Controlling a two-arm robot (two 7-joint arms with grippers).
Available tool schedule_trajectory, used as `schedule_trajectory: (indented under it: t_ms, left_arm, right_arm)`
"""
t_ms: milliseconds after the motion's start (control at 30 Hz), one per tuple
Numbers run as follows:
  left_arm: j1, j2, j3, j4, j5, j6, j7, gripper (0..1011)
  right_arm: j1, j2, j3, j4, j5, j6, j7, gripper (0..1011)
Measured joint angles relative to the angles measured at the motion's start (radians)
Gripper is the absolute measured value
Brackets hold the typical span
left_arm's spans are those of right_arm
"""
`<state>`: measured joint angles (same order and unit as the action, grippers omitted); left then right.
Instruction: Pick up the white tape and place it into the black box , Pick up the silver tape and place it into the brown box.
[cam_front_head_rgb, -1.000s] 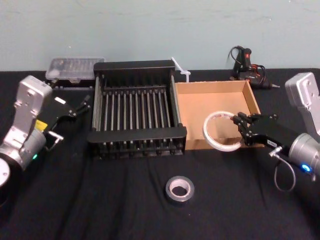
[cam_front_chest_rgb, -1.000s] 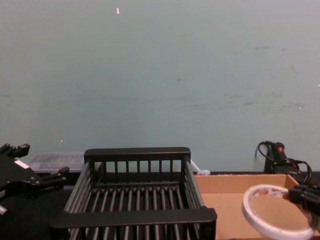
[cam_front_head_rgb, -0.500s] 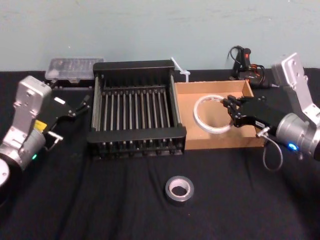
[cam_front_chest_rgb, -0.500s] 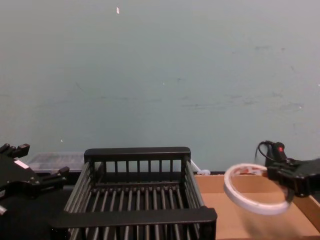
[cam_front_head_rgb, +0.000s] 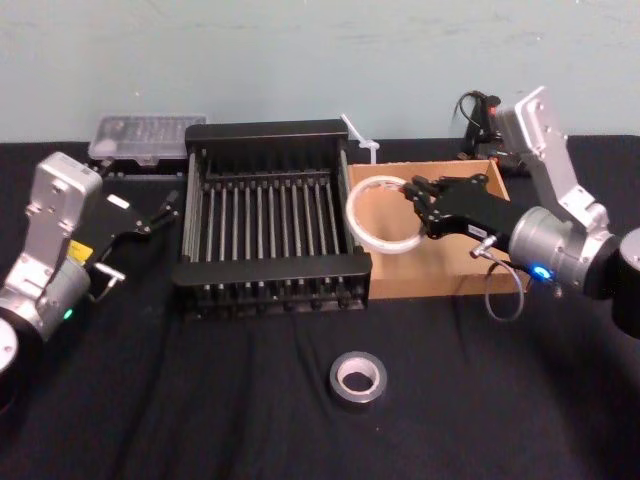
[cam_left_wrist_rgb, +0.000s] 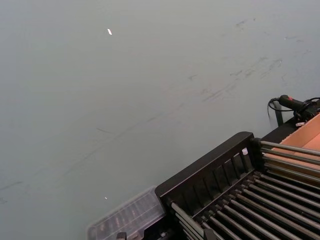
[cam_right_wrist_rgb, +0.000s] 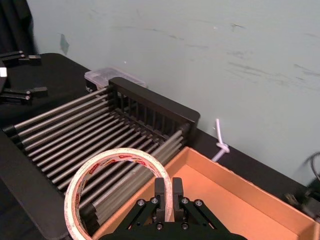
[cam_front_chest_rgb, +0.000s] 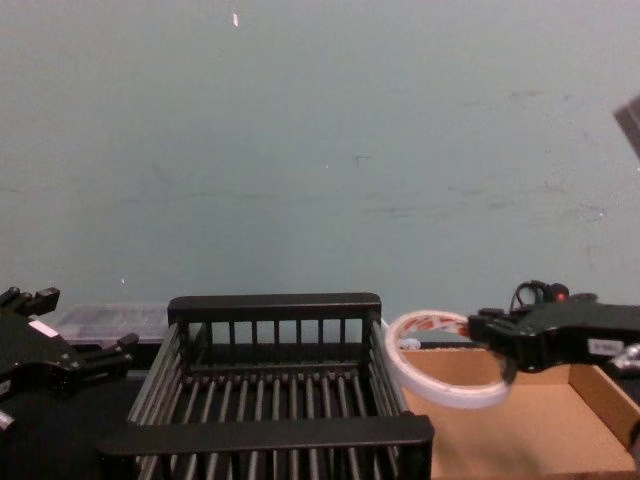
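Observation:
My right gripper (cam_front_head_rgb: 412, 192) is shut on the white tape (cam_front_head_rgb: 352, 215), a thin ring with red print. It holds the ring in the air over the left end of the brown box (cam_front_head_rgb: 440, 280), beside the right wall of the black box (cam_front_head_rgb: 270, 268). From the wrist, the fingers (cam_right_wrist_rgb: 168, 184) pinch the ring's (cam_right_wrist_rgb: 75, 190) near edge. In the chest view the ring (cam_front_chest_rgb: 440, 395) hangs tilted next to the crate (cam_front_chest_rgb: 275, 305). The silver tape (cam_front_head_rgb: 358, 396) lies flat on the black cloth in front of both boxes. My left gripper (cam_front_head_rgb: 165, 210) rests open to the left of the crate.
A clear plastic case (cam_front_head_rgb: 148, 135) sits behind the crate's left corner. A white zip tie (cam_front_head_rgb: 360, 135) lies behind the gap between the boxes. A black tool with a black cord stands at the back right. The black cloth around the silver roll is bare.
My right gripper has carried the white tape leftward and away from me, from the brown box's front right to its left end by the crate. The left arm and silver tape stayed put.

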<state>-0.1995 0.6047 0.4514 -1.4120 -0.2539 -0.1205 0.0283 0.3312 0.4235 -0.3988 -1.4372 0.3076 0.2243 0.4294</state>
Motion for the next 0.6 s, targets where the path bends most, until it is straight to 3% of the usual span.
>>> schedule_trajectory:
  t_ms: [600]
  left_arm:
    - [0.0, 0.0, 0.0, 0.0, 0.0, 0.0, 0.0, 1001]
  right_arm:
    - [0.107, -0.064, -0.077, 0.098, -0.03, -0.026, 0.042, 93]
